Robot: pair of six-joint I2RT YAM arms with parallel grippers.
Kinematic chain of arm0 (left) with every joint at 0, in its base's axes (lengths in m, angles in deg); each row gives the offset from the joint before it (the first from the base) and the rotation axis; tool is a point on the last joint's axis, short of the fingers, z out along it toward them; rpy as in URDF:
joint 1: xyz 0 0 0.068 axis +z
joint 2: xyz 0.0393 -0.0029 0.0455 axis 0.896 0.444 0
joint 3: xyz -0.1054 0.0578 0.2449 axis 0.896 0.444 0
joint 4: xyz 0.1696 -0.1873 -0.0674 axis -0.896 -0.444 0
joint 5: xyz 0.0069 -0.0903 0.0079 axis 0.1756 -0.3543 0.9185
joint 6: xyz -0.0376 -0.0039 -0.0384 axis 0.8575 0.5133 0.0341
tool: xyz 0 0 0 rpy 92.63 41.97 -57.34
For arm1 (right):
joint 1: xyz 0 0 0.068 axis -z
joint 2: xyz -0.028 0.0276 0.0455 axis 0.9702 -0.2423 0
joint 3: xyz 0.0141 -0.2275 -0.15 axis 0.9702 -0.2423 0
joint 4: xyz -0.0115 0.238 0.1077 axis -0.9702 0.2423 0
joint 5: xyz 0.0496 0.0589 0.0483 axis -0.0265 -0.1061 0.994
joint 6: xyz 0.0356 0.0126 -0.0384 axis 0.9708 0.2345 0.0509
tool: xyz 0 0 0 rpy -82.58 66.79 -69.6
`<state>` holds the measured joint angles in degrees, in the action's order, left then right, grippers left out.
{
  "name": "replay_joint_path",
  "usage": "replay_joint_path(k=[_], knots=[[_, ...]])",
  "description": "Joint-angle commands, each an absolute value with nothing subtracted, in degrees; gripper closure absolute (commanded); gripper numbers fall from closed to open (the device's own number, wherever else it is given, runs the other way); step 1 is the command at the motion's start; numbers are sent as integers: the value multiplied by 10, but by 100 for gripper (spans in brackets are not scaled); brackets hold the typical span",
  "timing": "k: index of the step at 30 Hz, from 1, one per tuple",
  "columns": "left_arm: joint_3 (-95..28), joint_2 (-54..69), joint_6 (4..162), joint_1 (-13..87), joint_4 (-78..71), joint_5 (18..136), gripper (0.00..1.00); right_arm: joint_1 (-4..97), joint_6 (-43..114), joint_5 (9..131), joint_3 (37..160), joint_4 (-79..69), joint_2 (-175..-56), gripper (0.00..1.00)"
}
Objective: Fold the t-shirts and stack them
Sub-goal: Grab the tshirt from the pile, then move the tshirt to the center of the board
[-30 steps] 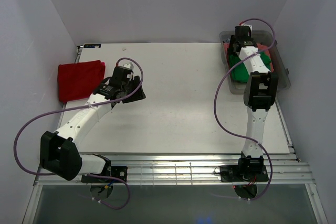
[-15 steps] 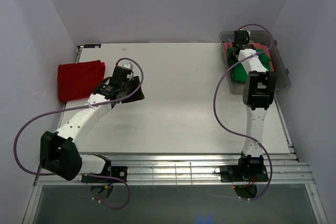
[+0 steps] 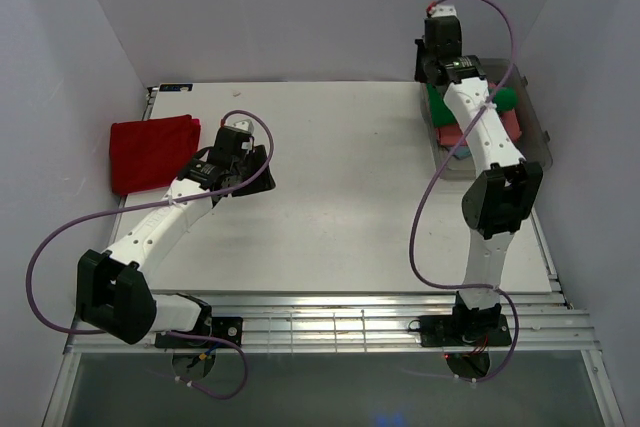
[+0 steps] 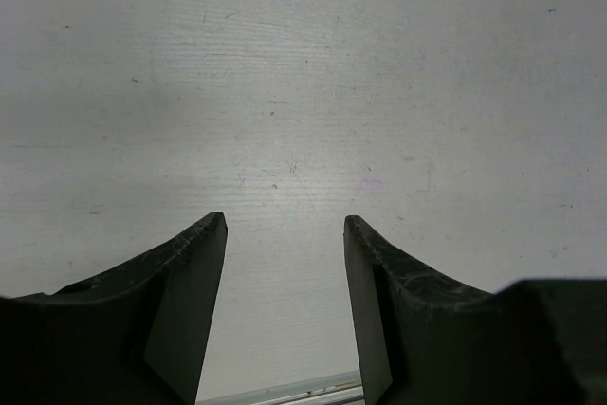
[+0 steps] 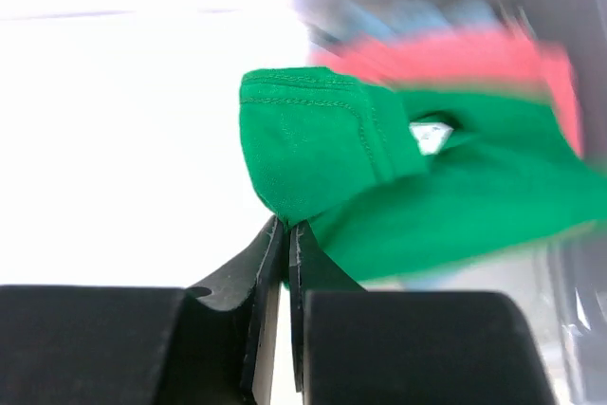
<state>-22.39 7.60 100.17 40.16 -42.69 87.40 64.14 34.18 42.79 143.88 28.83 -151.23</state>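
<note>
**Me:** My right gripper (image 5: 287, 225) is pinched nearly closed. Only a sliver of gap shows between the fingers, and the hemmed edge of the green t-shirt (image 5: 313, 139) is caught at their tips.

**Mate:** Where's the rest of that shirt?

**Me:** In my wrist view it trails off toward 3 o'clock. The salmon-pink t-shirt (image 5: 455, 49) is behind it at 1 o'clock, and a blurred light blue t-shirt (image 5: 408, 16) lies beyond that. From above, they sit in the clear bin (image 3: 540, 137) at the 1 o'clock corner of the table (image 3: 340, 207).

**Mate:** And your left?

**Me:** My left gripper (image 4: 285, 220) has its fingers spread wide over bare tabletop, with nothing between them. The red t-shirt (image 3: 150, 150) lies flat and folded at the table's 10 o'clock, near that wrist. I can't tell whether they touch.
</note>
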Motion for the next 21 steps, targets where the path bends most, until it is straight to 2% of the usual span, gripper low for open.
replay_joint_path(k=[1, 4, 8, 12, 16, 19, 20, 21], knots=[[-216, 58, 1003, 404, -410, 877, 37, 540, 361, 463, 1521, 323, -1445, 92], [-211, 36, 1007, 405, -412, 891, 37, 488, 393, 520, 1574, 336, -1431, 92], [-206, 7, 1019, 409, -423, 924, 37, 474, 476, 651, 1579, 241, -1379, 92], [-192, -35, 1045, 412, -437, 942, 37, 474, 496, 635, 1561, 184, -1327, 92], [-173, -100, 1070, 413, -445, 959, 37, 475, 493, 589, 1473, 172, -1258, 92], [-158, -140, 1080, 415, -444, 971, 35, 473, 500, 562, 1327, 178, -1189, 92], [-154, -147, 1080, 415, -443, 974, 35, 472, 501, 552, 1209, 172, -1165, 92], [-152, -151, 1080, 415, -442, 977, 35, 471, 505, 542, 1141, 162, -1137, 92]])
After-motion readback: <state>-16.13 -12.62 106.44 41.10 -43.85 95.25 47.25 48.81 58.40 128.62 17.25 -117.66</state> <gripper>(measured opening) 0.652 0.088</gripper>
